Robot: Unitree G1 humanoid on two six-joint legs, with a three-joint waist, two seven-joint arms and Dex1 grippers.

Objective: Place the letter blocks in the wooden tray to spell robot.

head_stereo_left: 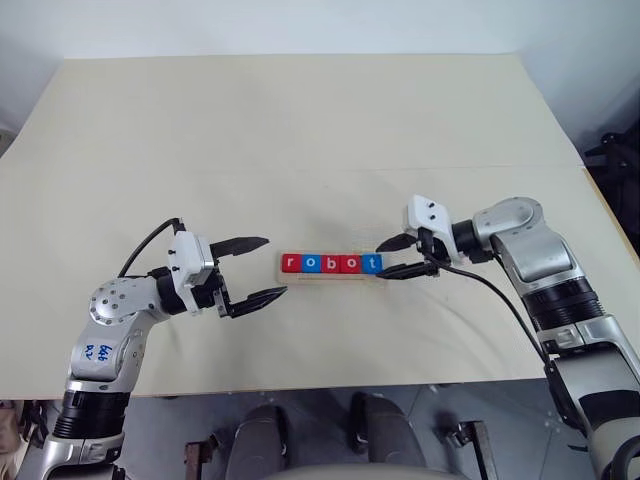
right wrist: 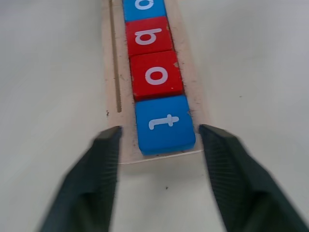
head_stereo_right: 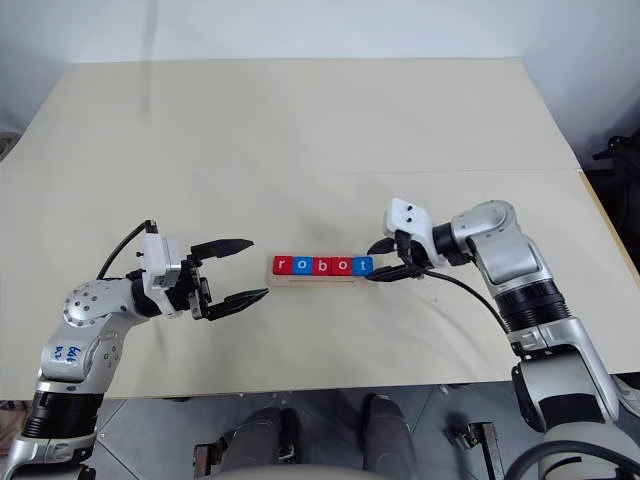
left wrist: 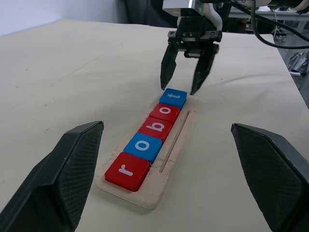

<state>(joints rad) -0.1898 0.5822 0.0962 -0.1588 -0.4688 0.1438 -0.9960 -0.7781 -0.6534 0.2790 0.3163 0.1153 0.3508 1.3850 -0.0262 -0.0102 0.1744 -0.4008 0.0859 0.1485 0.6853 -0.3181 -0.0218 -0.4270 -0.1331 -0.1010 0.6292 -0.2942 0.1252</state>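
The wooden tray (head_stereo_left: 331,273) lies mid-table with five letter blocks in its slot, reading robot: red r (head_stereo_left: 290,263), blue o (head_stereo_left: 310,263), red b (head_stereo_left: 330,263), red o (head_stereo_left: 350,264), blue t (head_stereo_left: 371,264). My right gripper (head_stereo_left: 383,258) stands open at the tray's t end, its fingers (right wrist: 104,164) on either side of the blue t (right wrist: 164,123) without gripping it. My left gripper (head_stereo_left: 275,266) is open just off the r end, level with the table and pointing along the row, nothing between its fingers. The left wrist view shows the row (left wrist: 155,129) and the right gripper (left wrist: 179,89) beyond it.
The cream table (head_stereo_left: 300,130) stretches wide behind and to both sides of the tray. A seam (head_stereo_left: 560,166) crosses the tabletop at the right. The front edge (head_stereo_left: 330,385) runs close below the arms.
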